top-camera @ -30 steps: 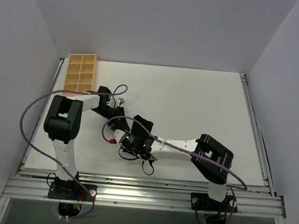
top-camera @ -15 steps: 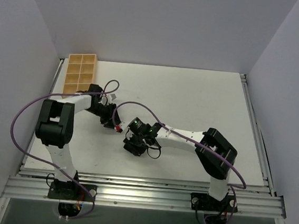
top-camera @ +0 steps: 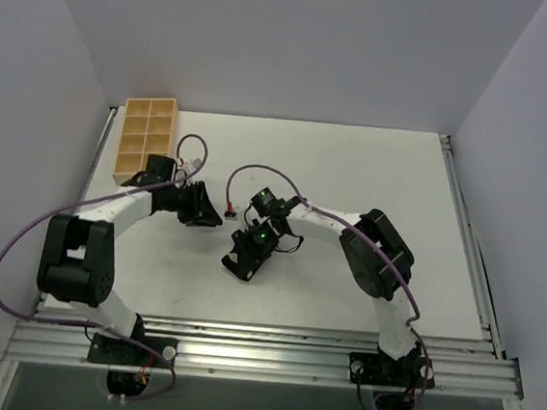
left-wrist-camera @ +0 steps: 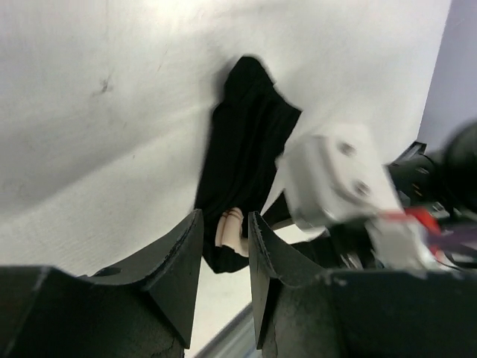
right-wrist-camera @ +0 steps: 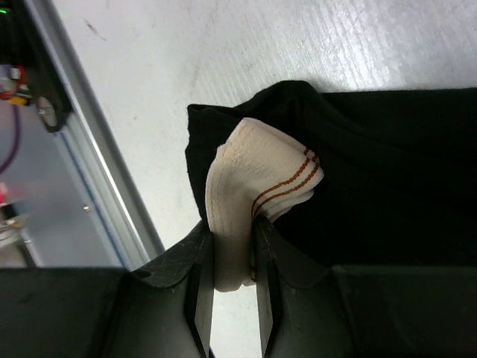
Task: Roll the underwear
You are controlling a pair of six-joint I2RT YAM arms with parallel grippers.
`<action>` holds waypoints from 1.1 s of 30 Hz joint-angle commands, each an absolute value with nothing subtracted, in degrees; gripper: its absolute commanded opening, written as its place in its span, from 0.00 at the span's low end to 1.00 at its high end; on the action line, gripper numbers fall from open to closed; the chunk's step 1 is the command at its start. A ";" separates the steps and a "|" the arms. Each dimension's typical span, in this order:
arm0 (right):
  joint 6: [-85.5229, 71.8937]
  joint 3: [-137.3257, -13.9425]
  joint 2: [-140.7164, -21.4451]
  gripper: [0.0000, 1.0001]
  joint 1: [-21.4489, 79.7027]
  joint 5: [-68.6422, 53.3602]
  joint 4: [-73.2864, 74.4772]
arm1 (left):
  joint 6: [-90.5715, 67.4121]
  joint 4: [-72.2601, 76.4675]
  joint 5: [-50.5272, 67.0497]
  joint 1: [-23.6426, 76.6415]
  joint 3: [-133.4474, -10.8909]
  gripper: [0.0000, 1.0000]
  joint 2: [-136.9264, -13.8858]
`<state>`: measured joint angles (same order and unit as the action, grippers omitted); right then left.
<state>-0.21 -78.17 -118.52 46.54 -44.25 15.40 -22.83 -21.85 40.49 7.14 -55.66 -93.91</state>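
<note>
From above, a tan wooden tray [top-camera: 147, 137], split into two columns of compartments, stood at the far left corner of the white table [top-camera: 373, 176]. Only its own wood showed inside the compartments. The underwear [top-camera: 235, 267] lay as a small dark bundle on the table near the middle, well apart from the tray. The right gripper [top-camera: 246, 256] was down on that bundle, and a green light glowed on the wrist just behind it. The left gripper [top-camera: 211, 209] hung near the bundle's left, apart from it.

In the left wrist view, the left gripper [left-wrist-camera: 225, 218] had its jaws a little apart with nothing between them. Past them the underwear [left-wrist-camera: 250, 142] stretched over the table [left-wrist-camera: 112, 112] as a long black fold. A beige patch showed at its near end, and a blurred white block of the right arm [left-wrist-camera: 339, 183] stood beside it.

In the right wrist view, the right gripper [right-wrist-camera: 232, 227] was clamped on the beige waistband [right-wrist-camera: 253, 171], which bore two thin brown stripes. The black cloth of the underwear [right-wrist-camera: 387, 186] spread to the right over the table [right-wrist-camera: 261, 45]. A metal rail [right-wrist-camera: 82, 134] ran along the table's edge to the left.
</note>
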 commanded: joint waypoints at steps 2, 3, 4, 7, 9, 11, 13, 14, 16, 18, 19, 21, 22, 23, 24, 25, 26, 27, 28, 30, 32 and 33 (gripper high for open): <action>-1.58 -77.61 -123.92 0.00 43.51 -51.59 18.19 | -21.53 -10.39 39.55 6.85 -54.06 0.39 -84.92; -1.23 -77.52 -124.10 0.00 42.90 -52.03 18.11 | -22.06 -9.33 39.20 6.77 -53.70 0.39 -83.86; -1.06 -77.26 -124.36 0.00 42.46 -52.64 18.11 | -22.23 -6.45 39.37 6.77 -53.35 0.39 -82.28; -1.14 -76.47 -125.16 0.00 40.26 -55.19 16.88 | -20.41 -3.27 42.25 6.77 -52.91 0.39 -81.91; -1.40 -75.94 -125.51 0.00 39.21 -55.90 15.91 | -17.42 -3.95 44.90 6.77 -54.39 0.39 -82.70; -2.28 -75.85 -126.03 0.00 38.85 -56.60 15.21 | -13.81 -3.34 49.38 6.77 -54.93 0.35 -84.11; -3.59 -75.94 -126.99 0.00 38.58 -56.86 14.15 | -10.30 -5.95 50.53 6.86 -57.29 0.29 -85.94; -4.21 -75.76 -127.26 0.00 38.41 -57.13 13.28 | -8.11 -8.06 51.06 6.86 -58.70 0.29 -86.83; -4.83 -75.67 -127.53 0.00 38.32 -58.01 13.01 | -4.14 -11.49 52.64 7.03 -62.12 0.33 -88.84; -4.92 -75.67 -127.44 0.00 38.23 -58.09 13.10 | -0.72 -15.62 54.84 7.12 -64.41 0.40 -90.17; -5.01 -75.59 -127.44 0.00 38.15 -58.88 13.10 | 3.82 -20.43 55.19 7.21 -66.42 0.40 -91.31; -5.71 -75.32 -127.79 0.00 37.71 -59.50 12.48 | 8.33 -25.11 58.52 7.38 -68.11 0.41 -92.46; -5.89 -75.15 -128.23 0.00 37.62 -59.85 12.39 | 14.18 -31.05 59.75 7.73 -69.68 0.42 -93.68; -5.89 -75.06 -128.32 0.00 37.53 -60.03 12.39 | 17.02 -33.98 60.20 7.82 -70.22 0.43 -94.30; -5.98 -75.06 -128.49 0.00 37.53 -60.03 12.39 | 19.14 -36.36 60.64 7.91 -70.57 0.44 -94.83; -6.06 -75.06 -128.67 0.00 37.53 -60.03 12.48 | 24.03 -41.87 60.64 8.00 -70.92 0.44 -96.23; -6.15 -75.06 -128.76 0.00 37.44 -60.12 12.31 | 26.52 -44.36 60.64 8.09 -71.54 0.44 -96.94; -6.24 -75.06 -128.76 0.00 37.44 -60.29 12.22 | 28.54 -45.60 60.64 8.17 -71.37 0.44 -97.38; -6.33 -74.97 -128.93 0.00 37.44 -60.21 12.22 | 28.83 -45.27 60.56 8.43 -70.85 0.44 -97.38; -6.85 -74.97 -129.29 0.00 37.27 -60.55 11.69 | 29.35 -43.08 62.74 8.79 -69.18 0.44 -96.34; -7.21 -74.97 -129.64 0.00 37.18 -60.99 11.25 | 28.83 -40.53 63.72 9.31 -67.77 0.45 -95.37; -7.38 -75.06 -129.81 0.00 37.18 -61.08 11.16 | 28.65 -39.30 63.98 9.66 -66.11 0.46 -94.32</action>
